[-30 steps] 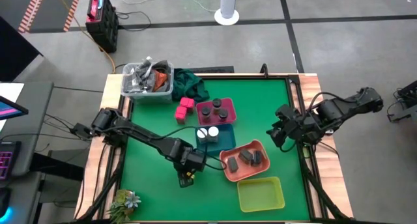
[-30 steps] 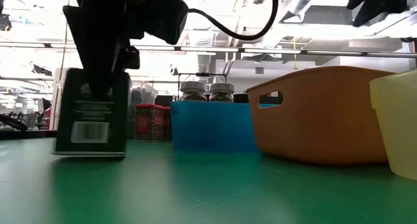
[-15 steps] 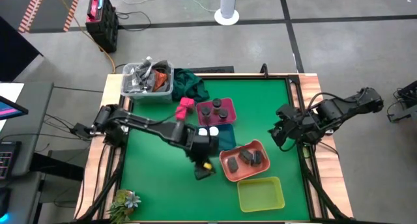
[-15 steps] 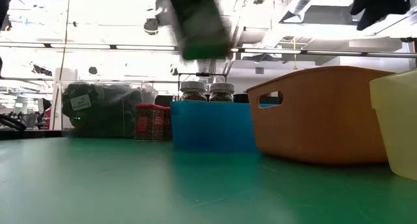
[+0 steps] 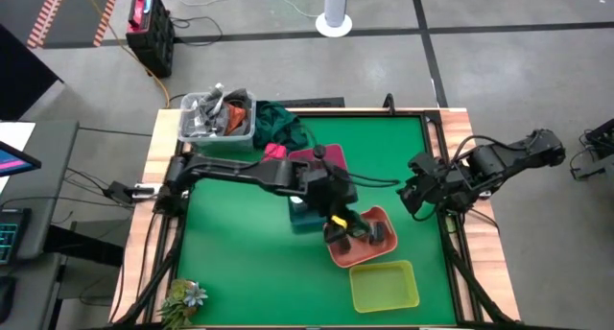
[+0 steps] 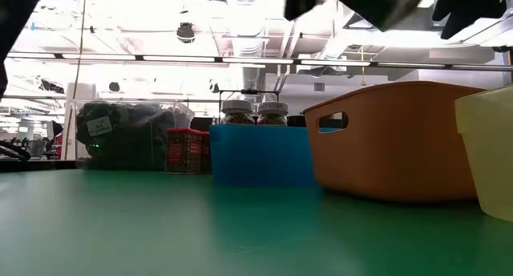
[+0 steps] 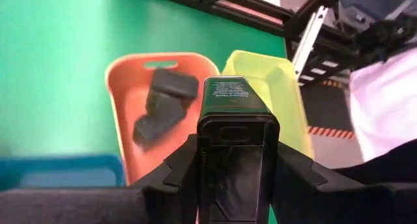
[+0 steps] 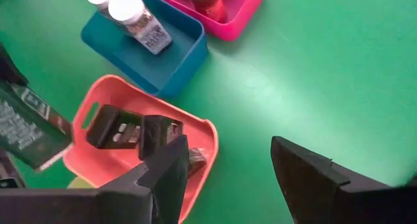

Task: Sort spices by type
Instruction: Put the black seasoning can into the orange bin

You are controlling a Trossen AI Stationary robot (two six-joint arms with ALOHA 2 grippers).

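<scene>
— Since half a second ago, where has the left gripper [image 5: 338, 229] gone?

— It has swung across from the bare green mat beside the blue tray [image 5: 309, 218] to a spot above the near end of the salmon tray [image 5: 383, 249]. A second ago it was lower down by the mat's front left, with the box close to the table; the low view then showed the box standing large at the left, and now only a dark blur crosses the top of that view.

— What is it holding?

— A dark green box [image 7: 233, 110], clamped upright between its fingers [image 7: 184, 168]. In the left wrist view the box's top end points at the salmon tray, where three more dark boxes [image 7: 165, 100] lie on the floor, with the yellow-green tray [image 7: 285, 94] just beside it.

— Is the held box inside the tray yet?

— No, it hangs above the rim; the right wrist view shows it tilted at the tray's edge [image 8: 29, 123].

— And the rest of the spices?

— White-capped jars [image 8: 128, 8] stand in the blue tray, dark-capped jars sit in the pink tray [image 8: 241, 12], and a pink block [image 5: 273, 152] shows beside the arm near the pink tray. None of these has moved.

— The right gripper [image 5: 414, 198]?

— It stays at the mat's right edge, fingers spread wide, empty.
</scene>
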